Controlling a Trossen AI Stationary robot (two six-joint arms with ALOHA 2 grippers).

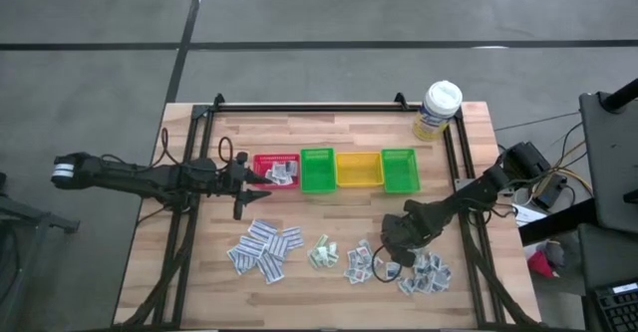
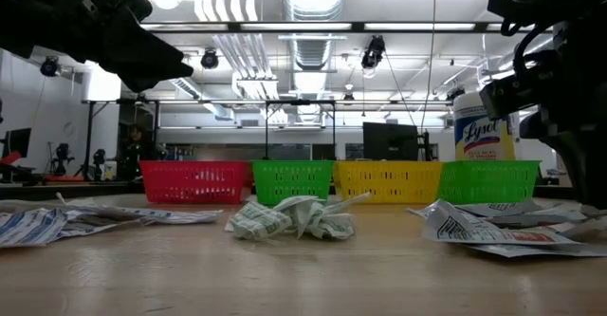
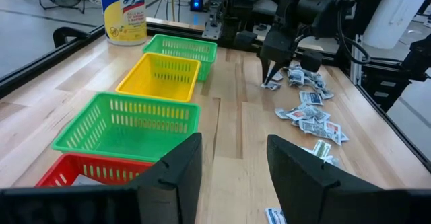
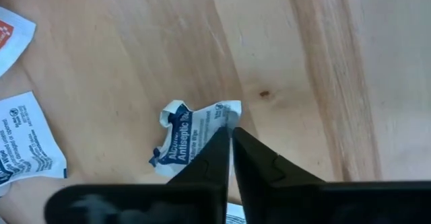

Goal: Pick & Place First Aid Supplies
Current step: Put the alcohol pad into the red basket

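Right wrist view: right pincer [image 4: 231,138] clamped on edge of crumpled antiseptic wipe packet [image 4: 192,142] lying on bench [image 4: 135,62]. Likely light, limp, slippery; edge pinch suits. Left pincer [image 3: 232,160] open.

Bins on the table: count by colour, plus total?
Red bin: 1, with packets inside
Green bins: 2
Yellow bin: 1
Total: 4 bins, in one row
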